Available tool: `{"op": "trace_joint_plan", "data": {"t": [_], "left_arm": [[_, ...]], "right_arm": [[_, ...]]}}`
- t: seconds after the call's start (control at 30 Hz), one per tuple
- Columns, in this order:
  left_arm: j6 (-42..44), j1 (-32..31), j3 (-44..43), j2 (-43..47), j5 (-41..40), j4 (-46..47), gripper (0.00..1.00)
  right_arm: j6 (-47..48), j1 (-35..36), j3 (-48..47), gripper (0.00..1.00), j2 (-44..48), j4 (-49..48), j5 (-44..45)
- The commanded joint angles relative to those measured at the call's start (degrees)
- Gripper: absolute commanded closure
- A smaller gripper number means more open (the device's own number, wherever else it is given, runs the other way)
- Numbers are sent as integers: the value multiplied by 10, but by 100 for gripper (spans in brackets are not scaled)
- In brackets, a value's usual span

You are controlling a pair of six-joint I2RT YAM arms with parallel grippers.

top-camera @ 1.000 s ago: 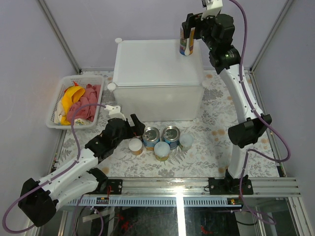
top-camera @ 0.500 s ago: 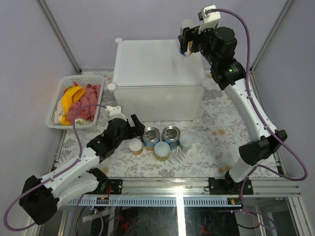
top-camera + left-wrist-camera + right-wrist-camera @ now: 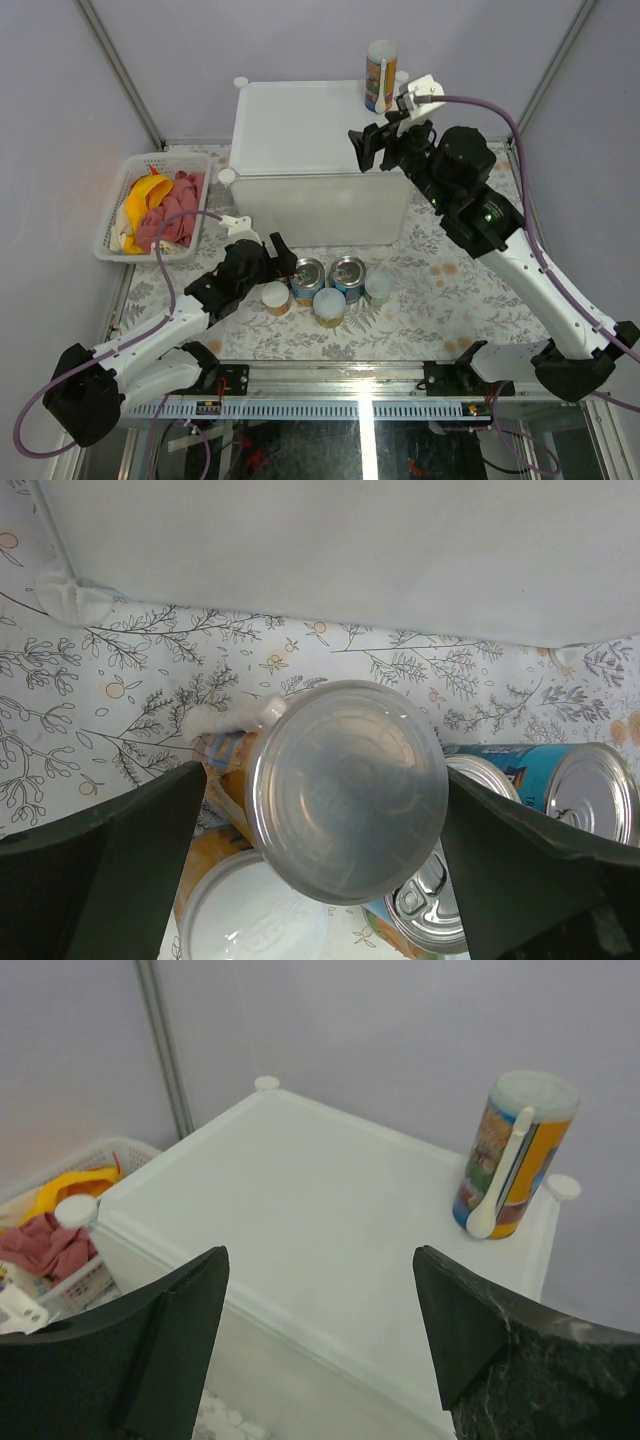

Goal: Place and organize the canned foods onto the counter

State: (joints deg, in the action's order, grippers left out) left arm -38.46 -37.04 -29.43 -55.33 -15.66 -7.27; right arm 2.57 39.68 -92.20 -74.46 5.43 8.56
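A tall slim canister (image 3: 380, 75) with a white spoon on its side stands alone at the far right corner of the counter (image 3: 300, 120); the right wrist view shows the canister (image 3: 515, 1150) there too. My right gripper (image 3: 368, 148) (image 3: 320, 1260) hangs open and empty over the counter's (image 3: 300, 1190) front right part, well clear of it. On the patterned mat, two blue steel cans (image 3: 307, 278) (image 3: 348, 272) and small jars (image 3: 275, 297) (image 3: 329, 305) (image 3: 378, 288) stand clustered. My left gripper (image 3: 270, 262) (image 3: 325, 772) is open, its fingers straddling a pale-lidded canister (image 3: 345, 790).
A white mesh basket (image 3: 115, 215) with a yellow cloth (image 3: 145, 190) and pink cloth (image 3: 165, 222) sits left of the counter. The counter's front wall (image 3: 350, 550) rises just beyond the cans. A white-lidded jar (image 3: 250, 925) and steel cans (image 3: 590, 790) crowd the left gripper.
My right gripper let go of the tall canister on the counter's far right corner and drew back toward the front. The left gripper edged closer around its canister.
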Motion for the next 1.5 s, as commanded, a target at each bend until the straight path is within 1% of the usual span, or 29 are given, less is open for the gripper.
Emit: {"op": "trace_joint_plan", "data": {"t": [0.0,0.07,0.23,0.27,0.3,0.4,0.53,0.6,0.63,0.7,0.87,1.1,1.33,1.47], "left_arm": [[1,-4,6,-8,-38,29,9],[1,-6,7,-6,-48,30,14],[6,-7,12,13,-60,28,35],[7,-7,13,18,-62,27,40],[9,-7,14,26,-63,26,47],[18,-7,15,38,-63,26,62],[35,-8,14,40,-45,31,85],[44,-9,11,42,-38,32,94],[49,-11,10,43,-37,32,97],[60,-13,6,50,-36,32,100],[91,-20,-13,73,-38,24,100],[136,-27,-59,104,-20,-11,100],[163,-30,-111,104,-7,-37,100],[185,-30,-147,89,23,-53,100]], "right_arm": [[-8,40,59,20,39,-1,46],[-18,59,87,21,55,4,56],[-43,92,138,24,82,21,70],[-48,97,147,24,86,22,71],[-52,103,155,24,88,24,74],[-58,110,178,24,95,25,78],[-65,114,197,25,100,26,77],[-69,115,208,25,104,25,73],[-71,115,213,25,106,25,71],[-75,115,223,25,110,25,68],[-78,116,238,25,116,29,57],[-77,118,259,24,131,40,22],[-67,124,277,24,147,39,-28],[-50,134,284,24,154,37,-75]]}}
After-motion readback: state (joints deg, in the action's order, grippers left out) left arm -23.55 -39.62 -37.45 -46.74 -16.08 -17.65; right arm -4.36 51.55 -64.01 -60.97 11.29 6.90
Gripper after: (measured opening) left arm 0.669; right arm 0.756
